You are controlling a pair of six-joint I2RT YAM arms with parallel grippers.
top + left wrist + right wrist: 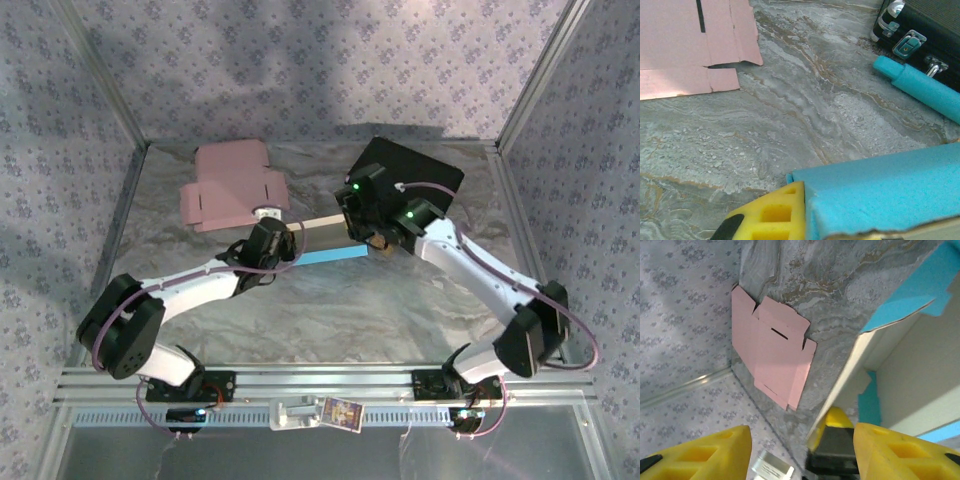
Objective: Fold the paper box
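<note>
Left tool (285,238) pressed together, pinching the blue-and-cream partly folded paper box just in front of the black hard case with metal latches (415,165), probably steadying it for folding, right tool (799,454) spread alongside, spare pink flat cardboard blank (772,347) well left of case, no readable writing.

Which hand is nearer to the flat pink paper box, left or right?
Left. The left hand is just off the near right corner of the pink paper box; the right hand is farther right, by the black case.
</note>
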